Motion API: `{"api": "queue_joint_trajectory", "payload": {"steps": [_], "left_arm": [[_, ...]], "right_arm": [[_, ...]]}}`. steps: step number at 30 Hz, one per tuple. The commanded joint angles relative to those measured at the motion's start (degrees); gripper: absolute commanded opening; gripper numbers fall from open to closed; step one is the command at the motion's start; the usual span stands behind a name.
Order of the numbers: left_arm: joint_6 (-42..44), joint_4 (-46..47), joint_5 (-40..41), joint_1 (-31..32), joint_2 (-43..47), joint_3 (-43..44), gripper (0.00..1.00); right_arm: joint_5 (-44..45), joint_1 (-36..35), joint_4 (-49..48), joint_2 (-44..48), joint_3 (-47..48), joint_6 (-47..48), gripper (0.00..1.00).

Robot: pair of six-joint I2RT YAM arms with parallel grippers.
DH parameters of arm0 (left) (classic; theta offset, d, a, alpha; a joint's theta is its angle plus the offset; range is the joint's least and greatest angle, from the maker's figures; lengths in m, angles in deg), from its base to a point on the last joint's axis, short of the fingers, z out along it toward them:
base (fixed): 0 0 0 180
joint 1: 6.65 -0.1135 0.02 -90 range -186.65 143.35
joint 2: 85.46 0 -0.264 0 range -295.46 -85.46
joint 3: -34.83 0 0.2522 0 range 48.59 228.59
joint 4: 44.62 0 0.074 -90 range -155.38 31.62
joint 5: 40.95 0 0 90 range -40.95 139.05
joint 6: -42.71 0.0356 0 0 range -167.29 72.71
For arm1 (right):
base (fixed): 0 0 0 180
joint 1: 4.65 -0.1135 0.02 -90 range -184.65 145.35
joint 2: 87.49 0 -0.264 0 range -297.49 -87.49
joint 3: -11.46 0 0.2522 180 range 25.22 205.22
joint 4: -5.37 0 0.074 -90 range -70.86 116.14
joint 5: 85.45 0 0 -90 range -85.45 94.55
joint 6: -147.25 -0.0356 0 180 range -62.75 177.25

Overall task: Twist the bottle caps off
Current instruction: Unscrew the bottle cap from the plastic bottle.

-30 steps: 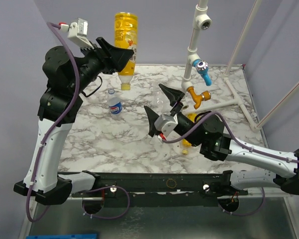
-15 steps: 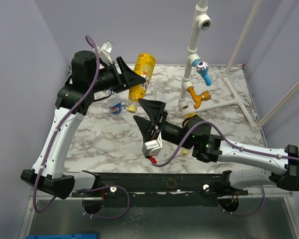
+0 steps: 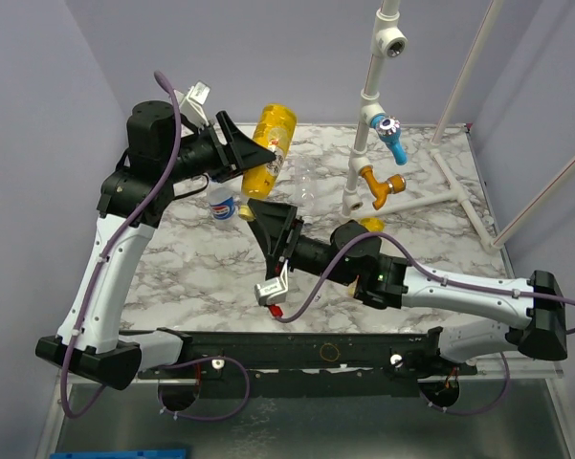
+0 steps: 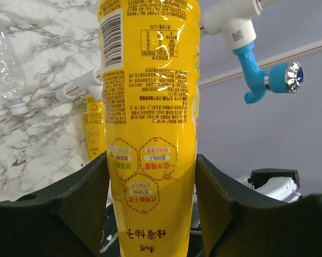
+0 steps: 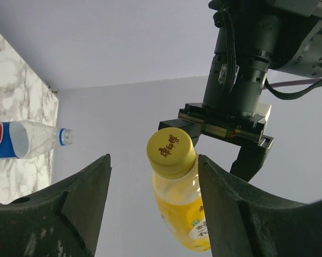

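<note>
My left gripper (image 4: 151, 209) is shut on a yellow-labelled bottle (image 4: 150, 107), holding it tilted above the table with its neck pointing down; from above the left gripper (image 3: 256, 158) grips this bottle (image 3: 271, 139) mid-body. Its yellow cap (image 5: 170, 150) sits between the jaws of my right gripper (image 5: 154, 160), close to the right finger (image 5: 225, 203), with a gap on the left. The right gripper (image 3: 258, 215) is open. A Pepsi bottle (image 3: 222, 203), a clear bottle (image 3: 311, 182) and a second yellow bottle (image 3: 368, 227) are on the table.
A white pipe stand at the back right carries a blue tap (image 3: 392, 134) and an orange tap (image 3: 383, 184). White pipes (image 3: 459, 186) run along the right side of the marble table (image 3: 191, 277). Walls close off the left and back.
The left arm has brought the yellow bottle down from high up and tipped it. The right gripper has swung left and down to the cap, and its jaws have narrowed.
</note>
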Motion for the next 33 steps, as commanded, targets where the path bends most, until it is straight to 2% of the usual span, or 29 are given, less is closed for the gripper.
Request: {"api": "queue_joint_trajectory", "payload": {"steps": [1,9,17,18,19,21,22,27,29,33], "left_arm": [[-1.3,-1.5,0.4,-0.4,1.8,-0.7,0.00],[-1.4,-2.4,1.0,-0.9,2.5,-1.5,0.00],[-1.6,-2.4,1.1,-1.4,3.1,-1.4,0.02],[-1.7,-2.4,1.2,-1.5,3.3,-1.6,0.11],[-1.6,-2.5,1.5,-1.5,3.5,-1.8,0.26],[-1.6,-2.8,2.5,-1.7,4.0,-2.0,0.71],[-1.1,-2.8,2.9,-1.7,4.2,-2.1,0.97],[5.0,-2.9,4.2,-1.7,5.6,-2.1,0.99],[10.2,-3.0,4.9,-1.7,6.4,-1.5,0.99],[22.7,-1.5,7.0,-1.7,8.1,2.0,0.99]], "right_arm": [[-0.7,-0.3,-2.9,-3.5,1.3,7.5,0.65],[-1.8,-0.2,-9.0,-6.2,1.5,9.2,0.57],[-2.4,-0.2,-11.2,-6.2,2.1,7.4,0.22],[-2.4,-0.3,-11.4,-6.1,2.2,7.2,0.18],[-2.6,-0.3,-11.6,-5.9,2.4,6.6,0.14],[-2.2,-0.7,-12.2,-5.5,2.9,5.9,0.06],[-1.9,-1.0,-12.6,-5.5,3.4,5.2,0.02],[2.5,-3.1,-16.3,-5.2,6.0,0.1,0.01],[6.5,-4.4,-17.8,-5.6,8.0,-3.8,0.01],[14.3,-6.6,-13.2,-5.8,13.2,-13.3,0.01]]}}
